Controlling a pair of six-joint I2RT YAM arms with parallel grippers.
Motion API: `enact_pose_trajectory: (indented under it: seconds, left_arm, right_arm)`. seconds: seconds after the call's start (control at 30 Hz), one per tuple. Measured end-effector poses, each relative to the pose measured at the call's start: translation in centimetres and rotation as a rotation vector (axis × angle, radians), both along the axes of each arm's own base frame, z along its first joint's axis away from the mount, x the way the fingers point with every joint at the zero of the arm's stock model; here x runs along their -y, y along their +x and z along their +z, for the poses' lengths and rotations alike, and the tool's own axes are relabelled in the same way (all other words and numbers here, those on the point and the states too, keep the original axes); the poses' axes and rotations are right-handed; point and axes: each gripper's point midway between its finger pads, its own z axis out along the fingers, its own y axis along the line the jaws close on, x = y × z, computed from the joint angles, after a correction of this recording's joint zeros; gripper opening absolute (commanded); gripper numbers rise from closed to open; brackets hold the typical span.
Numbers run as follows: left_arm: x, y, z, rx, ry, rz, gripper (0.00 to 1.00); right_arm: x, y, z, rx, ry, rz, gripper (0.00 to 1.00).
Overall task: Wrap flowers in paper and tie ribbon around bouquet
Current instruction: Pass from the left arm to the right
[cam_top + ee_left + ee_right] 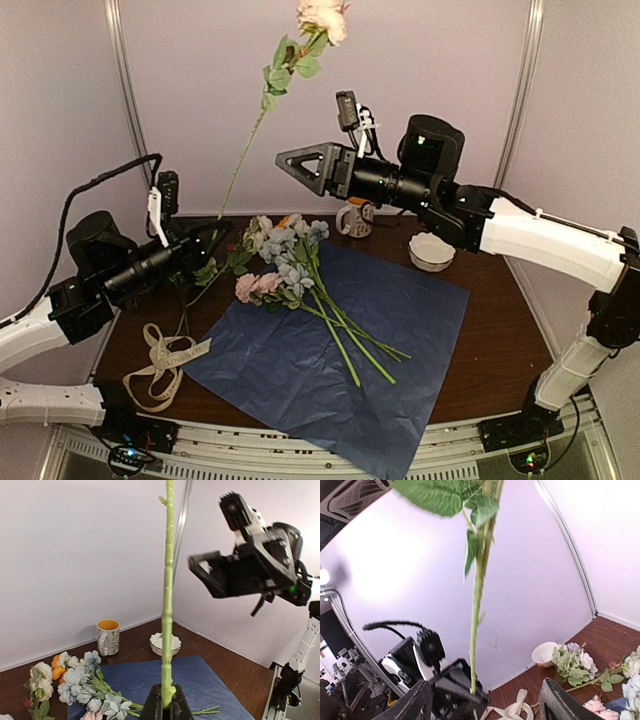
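Nearest, by the near left corner of the desk (500,350), the ribbon (160,365) in a loose heap, untouched. Past it, spread flat across the middle of the desk, the paper (400,330), dark blue face up, with the flowers (285,265) lying over its far left corner, heads toward the far left edge, stalks slanting back across the sheet. Above the left edge, the left pincer (167,706) clamped tight on the foot of one more stem (168,605), held near upright, leaves and pale pink head high over the desk. Near that stem, partway up and seemingly not touching it, the right pincer (287,160), fingers spread and empty. Farthest back, along the far edge, a mug (355,218) and a small white bowl (431,252). Judged as the gathering step: adding this stem to the bunch, with wrapping and tying not yet begun. Next, most likely, either a handover to the spread fingers or a lowering by the left alone. Either way, calls for laying the stalk alongside the others, head among the heads, well inside the sheet, ready for folding a corner over. Worth watching: a long, top-heavy stem, apt to swing.
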Motion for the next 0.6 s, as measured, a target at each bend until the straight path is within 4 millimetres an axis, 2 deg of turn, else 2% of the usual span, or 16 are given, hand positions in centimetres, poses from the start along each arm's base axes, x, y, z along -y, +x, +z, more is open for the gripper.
enact_pose_trajectory:
  seconds: [0.07,0.1,0.23,0.27,0.37,0.4,0.47,0.5,0.6]
  left_arm:
    - [1.9,-0.8,-0.7,-0.002,0.020,-0.058,0.00]
    - [2.9,-1.1,-1.1,-0.007,0.030,-0.082,0.00]
    - [6.0,-1.8,-3.3,-0.037,0.082,-0.157,0.00]
    - [6.5,-1.9,-3.7,-0.041,0.090,-0.167,0.00]
    - [7.0,-2.1,-3.2,-0.023,0.078,-0.179,0.00]
    - [7.0,-2.0,-3.1,-0.021,0.078,-0.180,0.12]
    - [7.1,-2.0,-3.1,-0.017,0.083,-0.179,0.52]
    - [7.2,-1.8,-3.1,-0.015,0.091,-0.175,0.66]
    - [7.1,-1.5,-3.1,-0.027,0.104,-0.158,0.84]
  right_arm:
    - [-0.8,0.3,1.0,-0.008,0.057,0.013,0.74]
    - [-1.2,0.5,1.2,-0.014,0.074,0.017,0.66]
    - [-1.9,1.2,1.3,-0.053,0.113,0.021,0.05]
    - [-1.9,1.2,1.3,-0.062,0.116,0.021,0.00]
    - [-1.4,1.8,1.3,-0.087,0.139,-0.010,0.00]
    - [-1.0,2.0,1.1,-0.097,0.141,-0.027,0.00]
    - [-0.3,2.2,0.8,-0.114,0.140,-0.057,0.00]
    - [0.1,2.4,0.6,-0.122,0.138,-0.073,0.00]
    - [2.1,3.9,0.1,-0.143,0.109,-0.147,0.00]
